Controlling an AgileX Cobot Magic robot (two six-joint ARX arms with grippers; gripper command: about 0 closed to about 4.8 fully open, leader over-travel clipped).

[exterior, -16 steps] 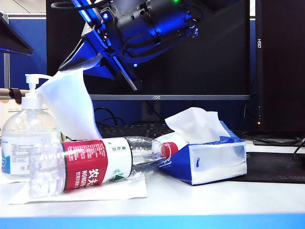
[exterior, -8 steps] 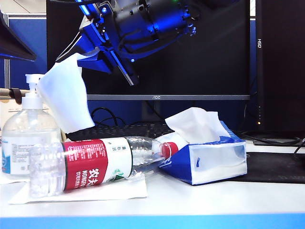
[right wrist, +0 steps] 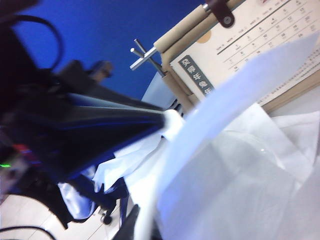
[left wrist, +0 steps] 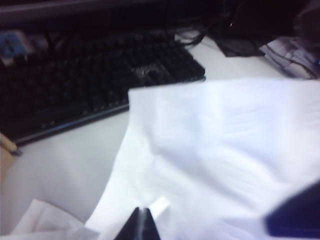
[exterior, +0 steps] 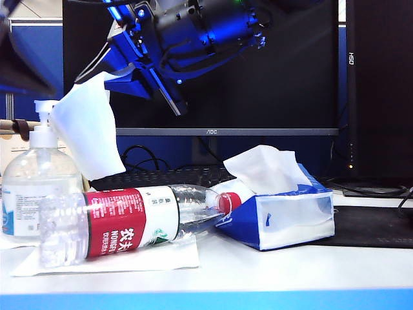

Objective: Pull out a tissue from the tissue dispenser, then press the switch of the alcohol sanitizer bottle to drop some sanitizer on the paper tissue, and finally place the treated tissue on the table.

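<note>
Tissue (exterior: 85, 132) hangs pinched in the closed right end effector (exterior: 122, 77); left end effector's (left wrist: 141, 225) state unclear.

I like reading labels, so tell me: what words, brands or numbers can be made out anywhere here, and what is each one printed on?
"AOC": lower bezel of the monitor.
"NONGFU", beside white Chinese characters: red label of the water bottle lying on its side.
"H50": frame edge of the second screen, read sideways.
Chinese characters on a grey strip plus rows of date numbers: desk calendar, too blurred to quote.
Sanitizer bottle label: print too small.
</note>
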